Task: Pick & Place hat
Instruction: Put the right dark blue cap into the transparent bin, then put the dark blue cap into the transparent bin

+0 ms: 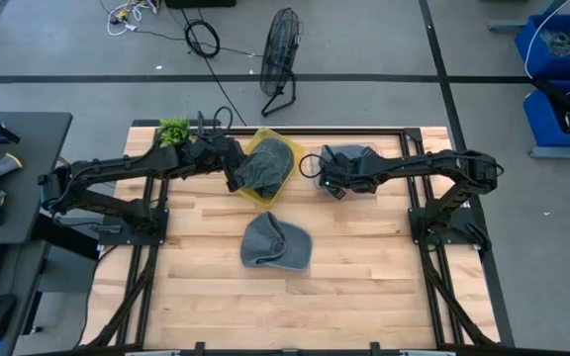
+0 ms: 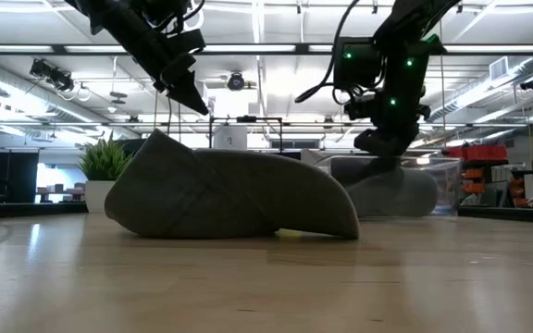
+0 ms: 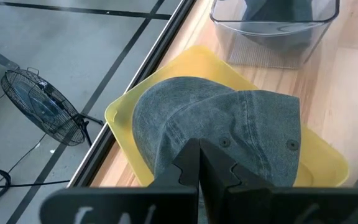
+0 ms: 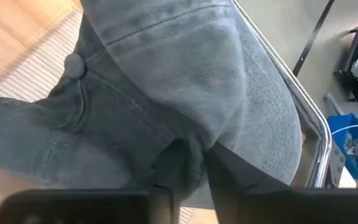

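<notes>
Three grey hats show. One lies on the bare table (image 1: pixel 275 242), broad in the low view (image 2: pixel 229 199). A second fills the yellow tray (image 1: pixel 250 193), and in the left wrist view this hat (image 3: pixel 229 124) sits below my left gripper (image 3: pixel 199 163), which is shut and hovers above it (image 2: pixel 195 104). The third hat (image 4: pixel 166 81) sits in the clear bin (image 2: pixel 447 176), where my right gripper (image 4: pixel 188 165) reaches down from above and is slightly open. My right gripper is opening with a bunched fold of the hat's crown cloth (image 4: pixel 188 143) between its two fingers, near where the crown meets the stitched brim (image 4: pixel 272 130). The fingers come from above, pointing down into the clear bin. Whether the hat is lifted off the bin's floor, I cannot tell.
The yellow tray and the clear bin (image 1: pixel 356 154) stand side by side at the table's far edge. A small green plant (image 1: pixel 173 130) stands at the far left corner. The near half of the wooden table (image 1: pixel 285 307) lies in front of the loose hat. A floor fan (image 1: pixel 280 59) stands behind the table.
</notes>
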Available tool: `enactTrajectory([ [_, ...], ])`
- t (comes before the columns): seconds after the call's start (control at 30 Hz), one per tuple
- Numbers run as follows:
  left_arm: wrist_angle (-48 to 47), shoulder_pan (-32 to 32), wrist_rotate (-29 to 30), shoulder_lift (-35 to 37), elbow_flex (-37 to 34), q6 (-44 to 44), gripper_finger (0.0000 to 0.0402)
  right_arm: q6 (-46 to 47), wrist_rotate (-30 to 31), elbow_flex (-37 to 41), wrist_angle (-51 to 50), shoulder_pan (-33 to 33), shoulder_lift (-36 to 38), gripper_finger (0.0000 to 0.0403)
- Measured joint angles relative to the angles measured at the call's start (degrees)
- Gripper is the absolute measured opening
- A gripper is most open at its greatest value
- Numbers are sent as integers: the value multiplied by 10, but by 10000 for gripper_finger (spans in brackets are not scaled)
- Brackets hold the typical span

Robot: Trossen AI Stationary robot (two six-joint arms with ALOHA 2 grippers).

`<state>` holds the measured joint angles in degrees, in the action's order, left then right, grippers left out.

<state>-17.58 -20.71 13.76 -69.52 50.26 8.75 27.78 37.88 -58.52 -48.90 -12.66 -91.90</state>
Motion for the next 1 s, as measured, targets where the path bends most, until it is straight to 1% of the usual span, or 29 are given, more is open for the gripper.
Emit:
enactTrajectory([
  [0.1,0,0,0,0,0,0,3,-19,-6,0,-1,-5,0,105],
  [0.27,0,0,0,0,0,-1,3,-51,-63,-40,-36,-1,1,145],
  [0.4,0,0,0,0,0,-1,3,-64,-71,-106,-85,15,1,154],
  [0.5,0,0,0,0,0,-1,3,-62,-71,-166,-130,32,2,153],
  [0.57,0,1,-5,0,0,-1,3,-57,-71,-196,-136,45,3,149],
  [0.67,0,7,-49,0,0,8,3,-63,-80,-226,-136,69,3,140],
  [0.73,-2,17,-94,0,0,28,3,-62,-82,-233,-136,85,3,134],
  [0.87,-3,46,-178,0,0,66,3,-58,-119,-231,-129,109,2,128],
  [0.93,-4,63,-209,0,0,80,3,-58,-148,-219,-94,122,1,128],
  [1.0,-5,80,-218,0,0,84,3,-62,-183,-198,-44,133,0,128],
])
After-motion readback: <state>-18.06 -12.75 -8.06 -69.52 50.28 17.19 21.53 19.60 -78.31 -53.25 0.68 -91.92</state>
